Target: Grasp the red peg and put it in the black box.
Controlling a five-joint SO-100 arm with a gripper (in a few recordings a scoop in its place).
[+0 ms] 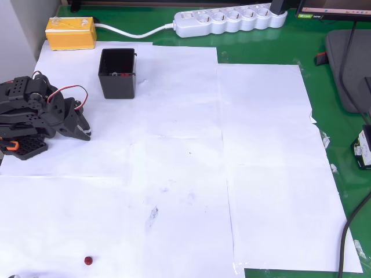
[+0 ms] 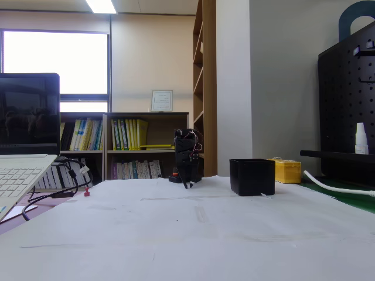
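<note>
The red peg (image 1: 88,261) stands alone on the white paper near the front edge in the overhead view; in the fixed view the red peg (image 2: 87,191) is a tiny shape at the far left of the table. The black box (image 1: 117,72) stands open-topped at the back left, with a small reddish item showing inside; in the fixed view the black box (image 2: 252,177) is right of the arm. My gripper (image 1: 86,132) rests folded low at the left edge, far from the peg, its jaws together and holding nothing. In the fixed view the gripper (image 2: 186,184) points down at the paper.
A yellow block (image 1: 71,33) lies behind the box, and a white power strip (image 1: 229,20) with its cable runs along the back edge. White paper sheets (image 1: 261,174) cover a green mat. A laptop (image 2: 23,170) and cables sit on the left in the fixed view.
</note>
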